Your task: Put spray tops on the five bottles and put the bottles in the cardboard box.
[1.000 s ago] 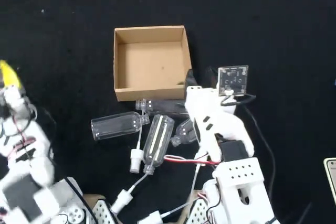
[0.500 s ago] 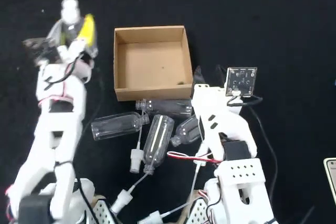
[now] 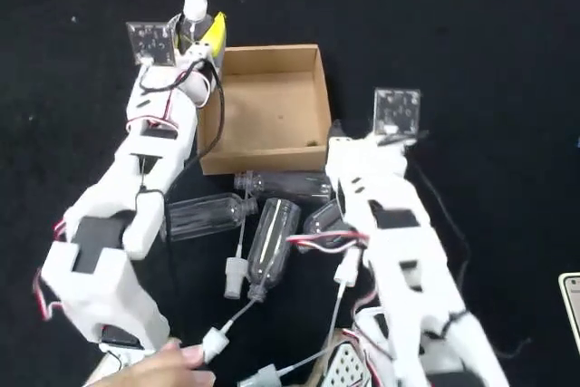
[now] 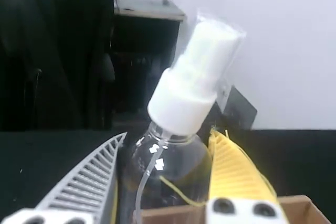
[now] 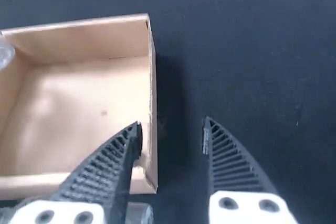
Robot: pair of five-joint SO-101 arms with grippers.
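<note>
A clear bottle (image 4: 157, 171) with a white spray top (image 4: 194, 82) stands upright in my left gripper (image 4: 168, 137), which is shut on it between a grey and a yellow finger. In the high view that left gripper (image 3: 201, 38) hangs at the back left corner of the cardboard box (image 3: 263, 147), which has nothing in it. My right gripper (image 5: 172, 126) is open, over the box's right wall (image 5: 151, 93); it is at the box's right front corner (image 3: 337, 133). Several uncapped bottles (image 3: 207, 215) (image 3: 272, 242) lie in front of the box.
Loose spray tops with tubes lie near the front edge (image 3: 236, 276) (image 3: 213, 343) (image 3: 263, 376). A person's hand (image 3: 163, 369) rests at the front edge beside one of them. The black table (image 3: 489, 70) stretches out right of the box.
My left arm swung from the far left up to the box's back left corner, carrying the capped bottle. The right arm stretched slightly toward the box. A hand appeared at the front edge.
</note>
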